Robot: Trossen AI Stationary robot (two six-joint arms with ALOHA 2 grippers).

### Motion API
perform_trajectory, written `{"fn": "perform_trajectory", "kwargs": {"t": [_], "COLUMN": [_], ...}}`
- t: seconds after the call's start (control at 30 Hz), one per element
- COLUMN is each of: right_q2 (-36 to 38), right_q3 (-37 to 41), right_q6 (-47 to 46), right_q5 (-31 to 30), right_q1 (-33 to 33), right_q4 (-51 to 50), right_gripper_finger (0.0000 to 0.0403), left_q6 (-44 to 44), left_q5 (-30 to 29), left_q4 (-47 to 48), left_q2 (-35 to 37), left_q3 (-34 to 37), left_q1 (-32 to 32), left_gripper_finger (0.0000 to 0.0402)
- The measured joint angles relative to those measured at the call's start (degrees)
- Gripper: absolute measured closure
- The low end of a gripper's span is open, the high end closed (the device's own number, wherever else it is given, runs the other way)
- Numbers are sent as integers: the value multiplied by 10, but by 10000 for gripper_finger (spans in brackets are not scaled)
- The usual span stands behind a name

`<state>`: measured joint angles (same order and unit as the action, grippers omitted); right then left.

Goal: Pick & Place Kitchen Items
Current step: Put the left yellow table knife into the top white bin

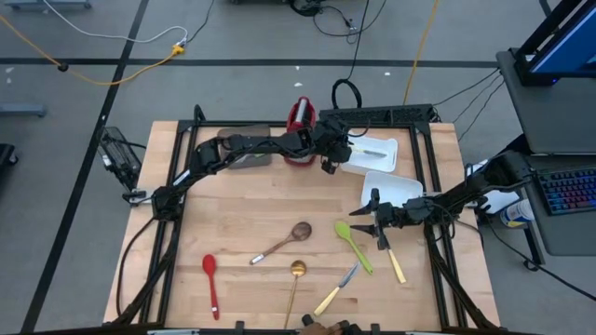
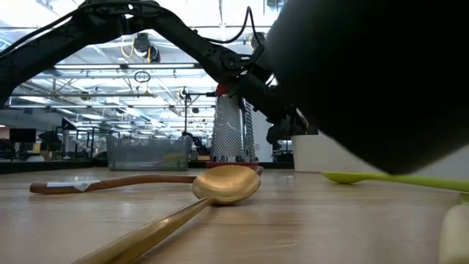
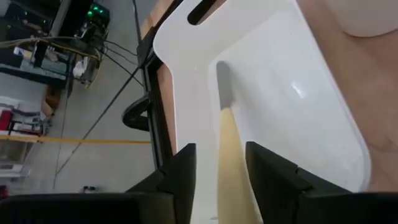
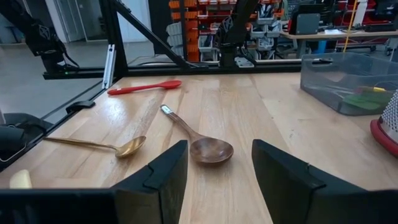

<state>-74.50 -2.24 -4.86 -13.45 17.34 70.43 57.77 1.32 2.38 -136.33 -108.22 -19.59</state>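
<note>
While the left gripper (image 3: 221, 171) hovers over the white tray (image 3: 311, 93), the yellow-handled knife (image 3: 233, 155) lies between its parted jaws.

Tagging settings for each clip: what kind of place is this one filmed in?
Probably a robotics lab or workshop: cables trail over a bare floor, a keyboard sits beside the table, and parts bins line shelves behind.

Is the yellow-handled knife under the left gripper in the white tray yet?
In. The left wrist view shows the knife lying on the tray floor, between the left gripper jaws, which stand open.
</note>
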Motion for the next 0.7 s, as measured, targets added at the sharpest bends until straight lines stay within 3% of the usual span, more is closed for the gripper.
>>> {"fn": "perform_trajectory", "kwargs": {"t": [0.4, 0.57, 0.7], "right_q2": [0, 0, 0], "right_q3": [0, 0, 0], "right_q6": [0, -4, -7], "right_q5": [-1, -2, -2], "right_q1": [0, 0, 0], "right_q4": [-1, -3, -3], "right_gripper_finger": [232, 232, 232], "left_q6": [-77, -105, -182], "left_q5": [-39, -52, -55], "left_q4": [-52, 16, 110], "left_q2": [28, 81, 152], "left_q3": [0, 0, 0], "left_q1": [25, 36, 43], "left_gripper_finger": [243, 243, 243]}}
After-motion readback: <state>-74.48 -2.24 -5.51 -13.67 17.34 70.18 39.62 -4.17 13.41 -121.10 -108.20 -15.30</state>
